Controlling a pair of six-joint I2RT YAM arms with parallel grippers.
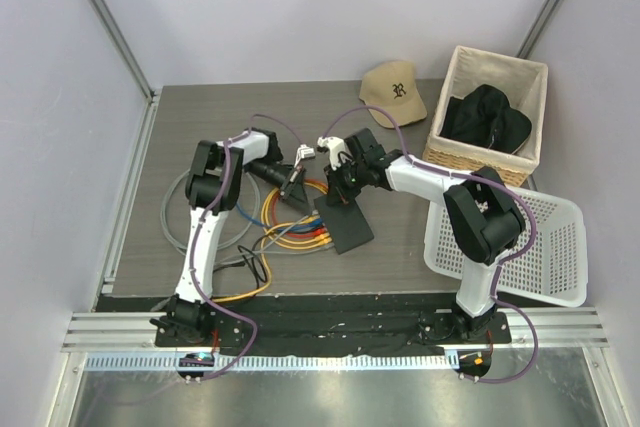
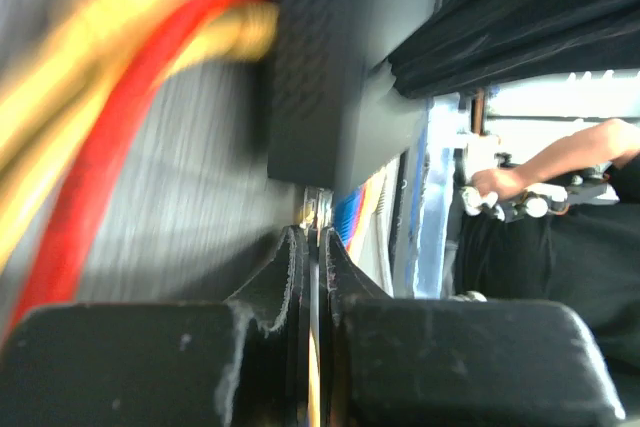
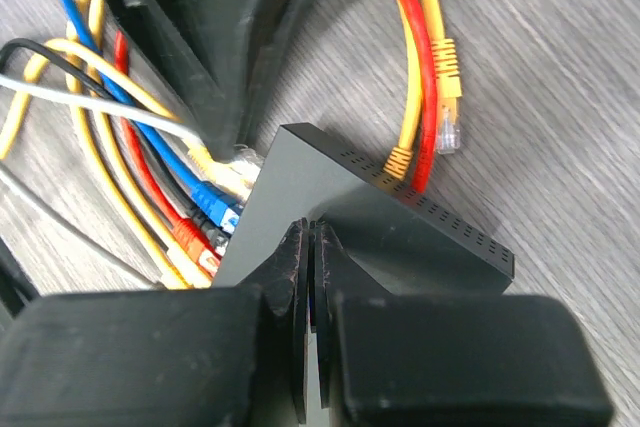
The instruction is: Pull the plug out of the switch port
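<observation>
The switch [image 1: 345, 229] is a flat black box on the table, also in the left wrist view [image 2: 330, 77] and the right wrist view [image 3: 340, 207]. Several coloured plugs sit in its left edge: yellow [image 3: 228, 165], blue [image 3: 212, 205] and orange [image 3: 195, 242]. My left gripper [image 1: 292, 182] is at that edge, its jaws closed on a thin grey cable [image 2: 312, 242]. My right gripper [image 1: 338, 190] is shut and empty, its tips [image 3: 310, 232] resting on the switch's top.
Loops of yellow, red, blue and grey cable [image 1: 280, 227] lie left of the switch. A loose yellow plug [image 3: 447, 132] lies behind it. A tan cap [image 1: 395, 90], a wicker basket [image 1: 455, 157] holding a black garment [image 1: 487, 119] and a white plastic basket [image 1: 545, 247] stand to the right.
</observation>
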